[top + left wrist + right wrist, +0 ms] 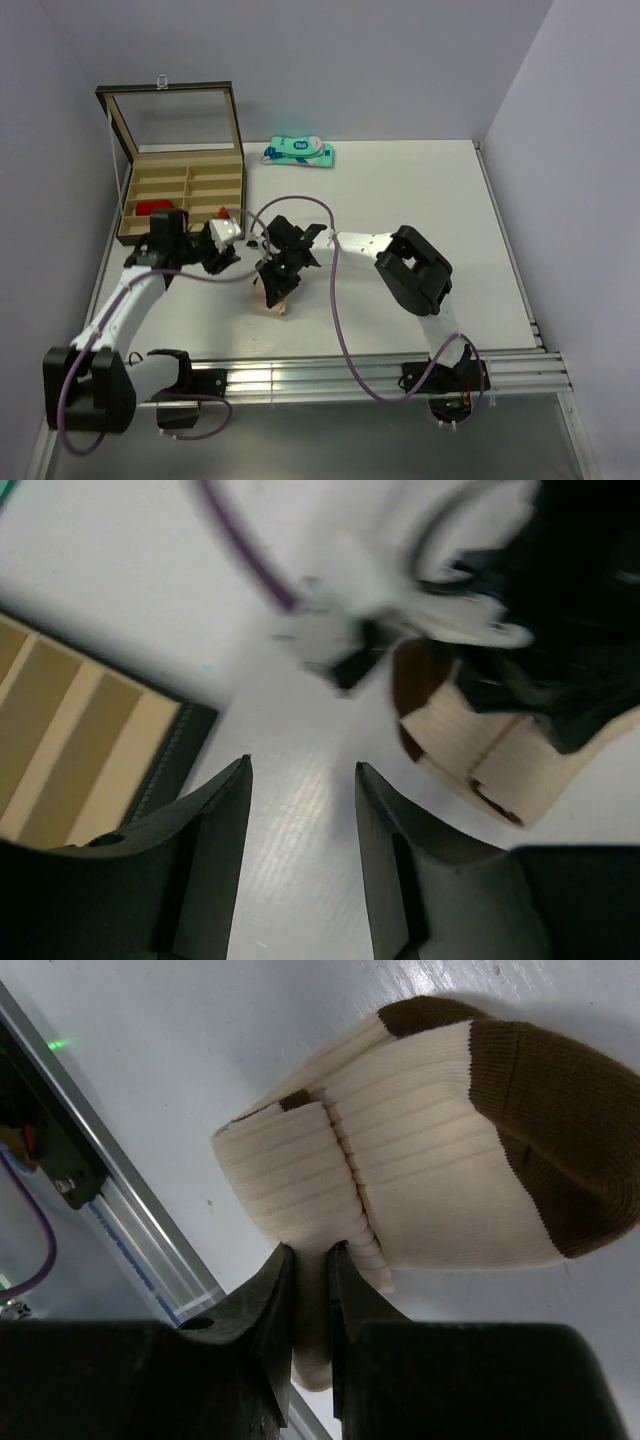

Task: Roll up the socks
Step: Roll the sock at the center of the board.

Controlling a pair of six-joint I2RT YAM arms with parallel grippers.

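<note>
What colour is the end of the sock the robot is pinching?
Cream; the sock's other end is brown. Best in right wrist view.

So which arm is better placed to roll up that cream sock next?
The right: the right gripper is shut on a fold of the cream sock, while the left gripper is open and empty, off by the box.

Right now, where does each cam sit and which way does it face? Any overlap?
Top external: above and behind the bases, looking down at the table; both arms show.
Left wrist: on the left arm, facing along the open left gripper towards the box corner and cream sock.
Right wrist: on the right arm, facing down; right gripper pinches the sock's fold.
Shared: cream sock, all three views.
</note>
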